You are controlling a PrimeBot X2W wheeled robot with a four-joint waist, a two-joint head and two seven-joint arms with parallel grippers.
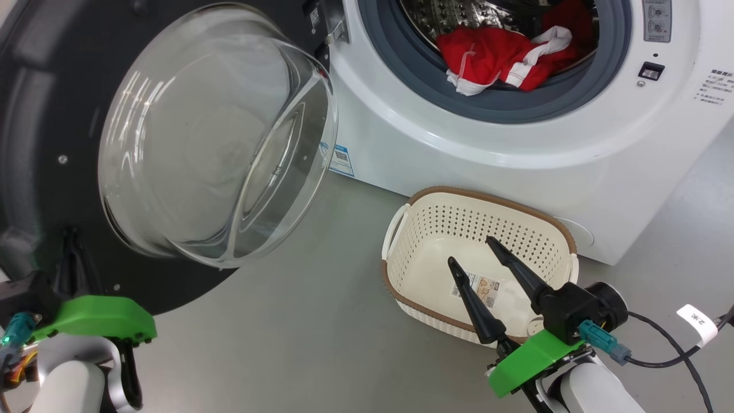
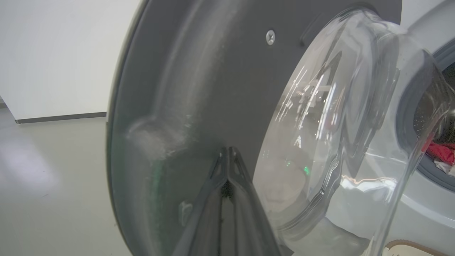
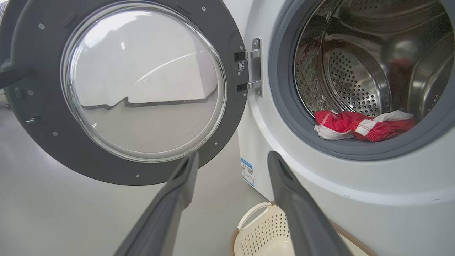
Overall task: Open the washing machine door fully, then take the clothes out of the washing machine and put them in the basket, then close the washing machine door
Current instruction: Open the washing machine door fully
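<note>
The washing machine door (image 1: 34,143) stands swung out to the left, its clear glass bowl (image 1: 218,137) bulging toward me. My left gripper (image 1: 71,238) is shut, and its joined fingertips (image 2: 227,154) rest against the door's dark inner rim (image 2: 199,89). Red clothes (image 1: 499,54) with white trim lie at the drum's front lip, inside the grey gasket of the white washing machine (image 1: 459,149). The cream basket (image 1: 487,198) sits on the floor against the machine, holding nothing but its sticker. My right gripper (image 1: 471,250) hovers open over the basket; in its wrist view it (image 3: 233,156) faces the door hinge, with the clothes (image 3: 362,124) to the right.
The steel hinge (image 3: 254,67) joins the door to the machine. Grey floor (image 1: 298,321) lies between the door and the basket. A black cable with a white tag (image 1: 697,321) trails from my right wrist. A white wall (image 2: 53,53) stands behind the door.
</note>
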